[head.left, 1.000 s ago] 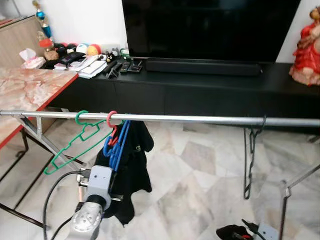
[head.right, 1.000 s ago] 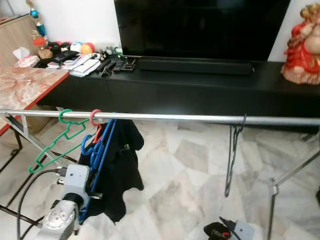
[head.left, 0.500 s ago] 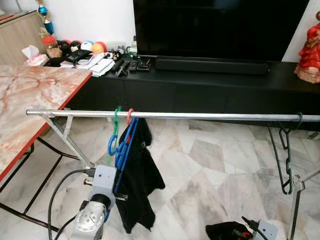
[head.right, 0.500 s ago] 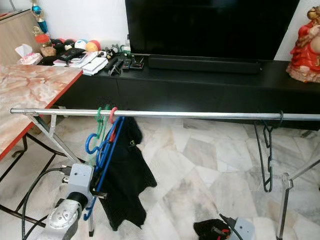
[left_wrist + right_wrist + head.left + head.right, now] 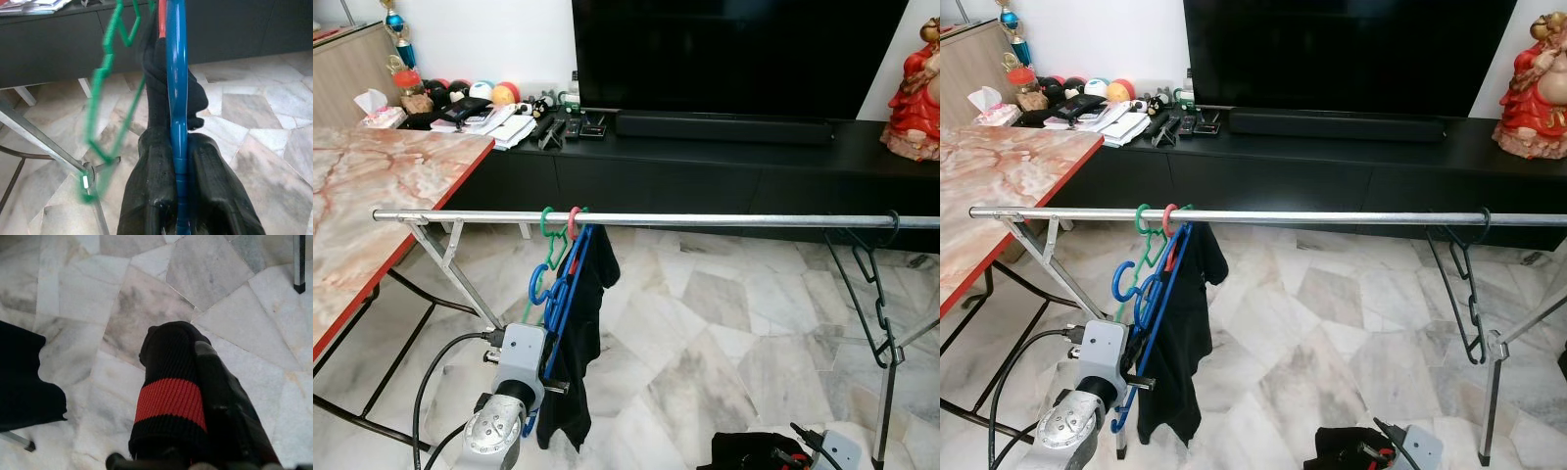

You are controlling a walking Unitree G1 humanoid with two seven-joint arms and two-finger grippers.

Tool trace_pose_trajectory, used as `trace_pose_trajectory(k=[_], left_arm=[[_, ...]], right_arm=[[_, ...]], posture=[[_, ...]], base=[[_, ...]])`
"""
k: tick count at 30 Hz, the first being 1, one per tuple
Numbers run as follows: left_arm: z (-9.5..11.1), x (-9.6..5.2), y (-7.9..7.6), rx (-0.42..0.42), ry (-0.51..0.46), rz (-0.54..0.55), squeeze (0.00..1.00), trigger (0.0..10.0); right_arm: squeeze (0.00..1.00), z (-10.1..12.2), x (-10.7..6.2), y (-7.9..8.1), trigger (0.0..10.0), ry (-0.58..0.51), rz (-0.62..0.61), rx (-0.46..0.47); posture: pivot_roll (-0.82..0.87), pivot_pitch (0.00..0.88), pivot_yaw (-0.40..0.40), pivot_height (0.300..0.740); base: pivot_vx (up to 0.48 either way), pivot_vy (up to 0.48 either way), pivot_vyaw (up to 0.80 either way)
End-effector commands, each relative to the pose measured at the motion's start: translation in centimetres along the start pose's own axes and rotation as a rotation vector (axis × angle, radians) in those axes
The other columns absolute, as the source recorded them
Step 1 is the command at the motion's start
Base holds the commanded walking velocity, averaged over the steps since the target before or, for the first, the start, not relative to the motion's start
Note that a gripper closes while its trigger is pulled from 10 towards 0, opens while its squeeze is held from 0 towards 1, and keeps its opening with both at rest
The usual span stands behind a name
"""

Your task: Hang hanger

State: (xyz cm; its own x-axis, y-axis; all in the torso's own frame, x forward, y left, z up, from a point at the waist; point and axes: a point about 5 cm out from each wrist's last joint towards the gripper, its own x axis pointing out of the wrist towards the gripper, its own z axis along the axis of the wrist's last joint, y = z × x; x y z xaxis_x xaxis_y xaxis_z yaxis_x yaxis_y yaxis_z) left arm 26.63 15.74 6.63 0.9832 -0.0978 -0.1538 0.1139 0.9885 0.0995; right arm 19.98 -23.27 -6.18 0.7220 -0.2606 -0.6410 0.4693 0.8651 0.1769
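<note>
A silver rail crosses in front of me at chest height. Near its left end hang a green hanger and a pink-hooked hanger carrying a black garment, beside an empty blue hanger whose hook is off the rail. In the left wrist view my left gripper is shut on the lower bar of the blue hanger, below the rail. A black hanger hangs at the rail's right end. My right gripper is low over the floor, shut on a black knitted cloth with a red band.
A marble-topped table stands close on the left. The rack's slanted legs and its right leg reach the marble floor. Behind the rail are a black TV cabinet with clutter and a red figurine.
The whole view has shifted, so the camera moved; the rail's left end now shows and the hangers appear edge-on. My left gripper has stayed shut on the blue hanger.
</note>
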Motion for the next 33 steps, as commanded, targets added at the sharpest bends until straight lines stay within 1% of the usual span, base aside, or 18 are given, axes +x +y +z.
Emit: trace_pose_trajectory(k=[1, 8, 12, 20, 27, 33], left_arm=[[0.61, 0.08, -0.16, -0.002, -0.026, -0.006, 0.0, 10.0], [0.58, 0.06, -0.21, -0.011, -0.025, -0.004, 0.0, 10.0], [0.56, 0.05, -0.33, -0.013, -0.026, -0.007, 0.0, 10.0], [0.69, 0.15, -0.47, -0.017, -0.032, -0.006, 0.0, 10.0], [0.79, 0.21, -0.51, -0.023, -0.036, -0.003, 0.0, 10.0], [1.0, 0.48, -0.44, -0.025, -0.043, -0.003, 0.0, 10.0]], right_arm=[[0.0, 0.89, 0.16, -0.3, 10.0, -0.037, -0.008, 0.009], [0.0, 1.19, 0.21, -0.3, 10.0, -0.05, -0.001, 0.005], [0.0, 1.49, 0.23, -0.29, 10.0, -0.072, 0.001, -0.007], [0.0, 1.68, 0.31, -0.44, 10.0, -0.067, 0.0, -0.003], [0.0, 1.7, 0.29, -0.59, 10.0, -0.068, -0.004, 0.005], [0.0, 1.67, 0.25, -1.05, 10.0, -0.063, -0.015, 0.014]], posture=[[0.01, 0.05, 0.03, 0.74], [0.01, 0.05, 0.026, 0.74], [0.01, 0.048, 0.025, 0.74], [0.01, 0.048, 0.024, 0.74], [0.0, 0.052, 0.03, 0.74], [0.0, 0.045, 0.031, 0.74]], base=[[0.0, 0.0, -0.8], [0.0, 0.0, -0.8], [0.0, 0.0, 0.0], [0.0, 0.0, 0.0], [-0.26, 0.0, 0.0], [-0.292, 0.0, 0.0]])
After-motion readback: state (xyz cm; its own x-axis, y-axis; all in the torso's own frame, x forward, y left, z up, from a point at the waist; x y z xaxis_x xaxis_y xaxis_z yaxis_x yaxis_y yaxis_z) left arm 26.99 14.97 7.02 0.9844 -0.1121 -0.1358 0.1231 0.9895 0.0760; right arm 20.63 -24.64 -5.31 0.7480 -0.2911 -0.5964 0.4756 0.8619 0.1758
